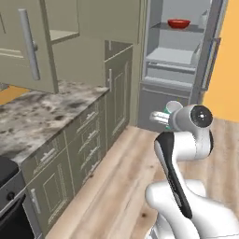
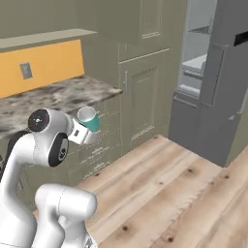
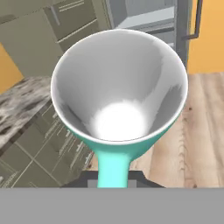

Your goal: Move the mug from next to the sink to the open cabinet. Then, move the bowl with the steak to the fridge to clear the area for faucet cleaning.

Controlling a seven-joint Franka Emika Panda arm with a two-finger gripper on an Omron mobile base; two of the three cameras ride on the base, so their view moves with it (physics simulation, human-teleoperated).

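The end effector (image 2: 83, 127), clamped on the mug (image 2: 88, 118), has the open cabinet (image 1: 60, 35) at ten o'clock.

A mug (image 3: 119, 83) with a white inside and teal outer wall is gaping toward the camera, its teal handle (image 3: 113, 168) running down to six o'clock. A marbled countertop (image 3: 19, 103) is lying at nine o'clock, wood floor (image 3: 203, 131) at three o'clock, and the open grey fridge (image 3: 144, 17) is standing at twelve o'clock.
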